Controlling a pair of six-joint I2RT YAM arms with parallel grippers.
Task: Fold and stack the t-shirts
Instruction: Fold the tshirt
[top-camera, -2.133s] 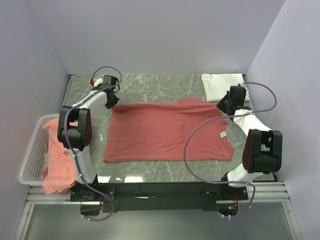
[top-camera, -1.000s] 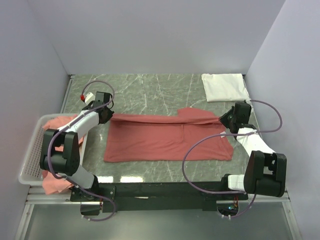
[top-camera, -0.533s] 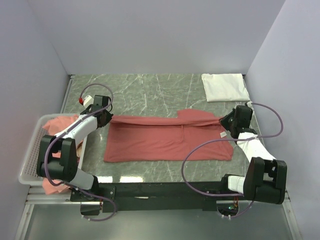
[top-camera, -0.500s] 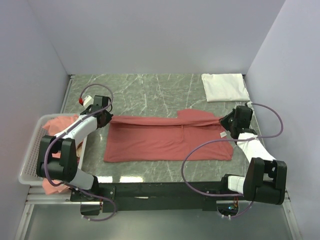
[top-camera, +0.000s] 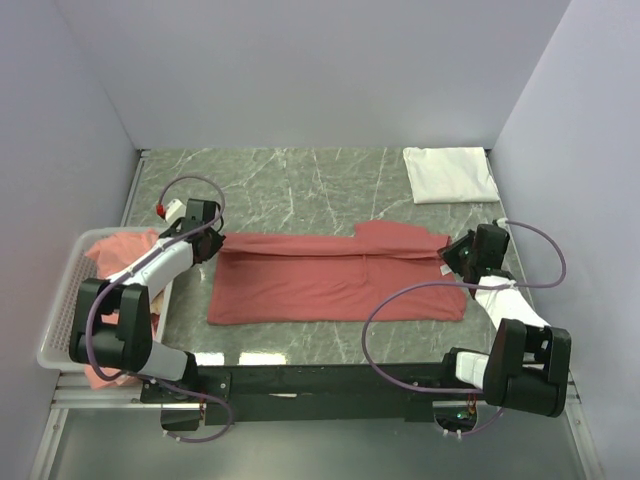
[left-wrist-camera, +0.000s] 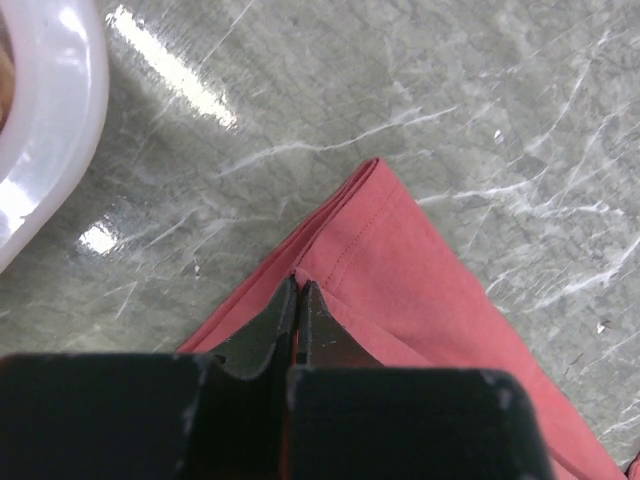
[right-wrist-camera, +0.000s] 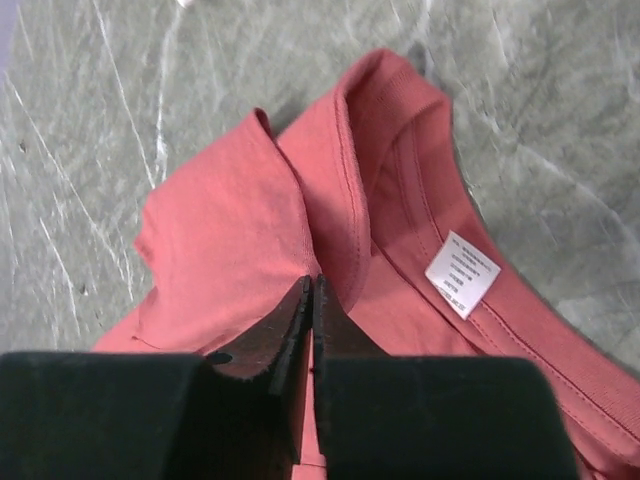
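A salmon t-shirt (top-camera: 335, 280) lies across the middle of the table, its far edge folded toward the near side. My left gripper (top-camera: 212, 245) is shut on the shirt's folded far-left corner (left-wrist-camera: 350, 230); the jaws pinch the hem. My right gripper (top-camera: 452, 252) is shut on the shirt's fabric beside the collar (right-wrist-camera: 345, 200), near the white neck label (right-wrist-camera: 462, 273). A folded white t-shirt (top-camera: 450, 173) lies at the far right corner. More salmon shirts (top-camera: 120, 310) hang in and over the basket at the left.
A white plastic mesh basket (top-camera: 62, 310) stands off the table's left edge; its rim shows in the left wrist view (left-wrist-camera: 50, 130). Grey walls close in the far, left and right sides. Purple cables loop from both arms over the table.
Both grippers have pulled the shirt's far edge toward the near side, narrowing the shirt into a folded band. Both arms have drawn back and the right one has lowered.
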